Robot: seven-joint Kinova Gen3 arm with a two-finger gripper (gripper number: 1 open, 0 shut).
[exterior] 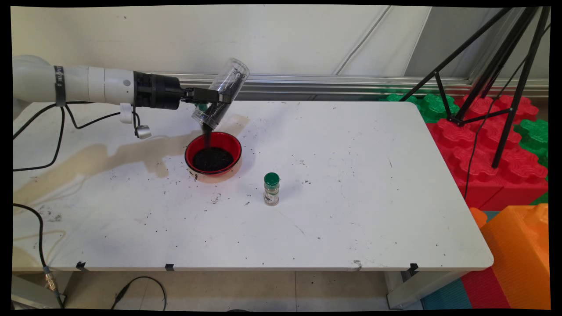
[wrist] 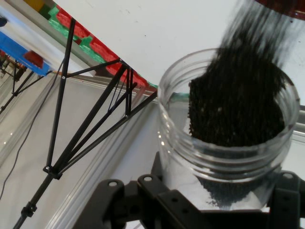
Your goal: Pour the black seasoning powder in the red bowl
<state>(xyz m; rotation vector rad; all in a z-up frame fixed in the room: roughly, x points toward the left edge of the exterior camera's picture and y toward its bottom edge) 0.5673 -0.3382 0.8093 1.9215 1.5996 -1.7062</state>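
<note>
A clear plastic jar [exterior: 221,93] hangs above the back of the table, tipped mouth-down toward the lower left, and dark grains [exterior: 206,136] run from its mouth in a thin stream into a red bowl [exterior: 213,153] directly beneath. The black gripper [exterior: 218,95] has its two fingers closed on the jar's sides about midway along its length, the white arm [exterior: 88,84] reaching in level from the left. In the hand view the jar's threaded open mouth [wrist: 228,143] fills the right half of the picture, with a clump of the dark grains sliding over its rim and streaking away toward the top right, where a sliver of the red bowl shows at the edge. The bowl already holds a dark heap that covers its bottom, and it stands on the white table [exterior: 351,210], left of centre toward the back. Loose dark specks lie scattered on the table around the bowl and toward the near side. To the bowl's lower right, well apart from it, stands a small spice jar [exterior: 271,188] with a green cap, upright. Black cables [exterior: 52,145] hang from the arm over the table's left part. Beyond the table's right end stand a black tripod [exterior: 496,87] and red and green foam blocks [exterior: 491,149], with an orange block [exterior: 522,254] nearer the camera.
</note>
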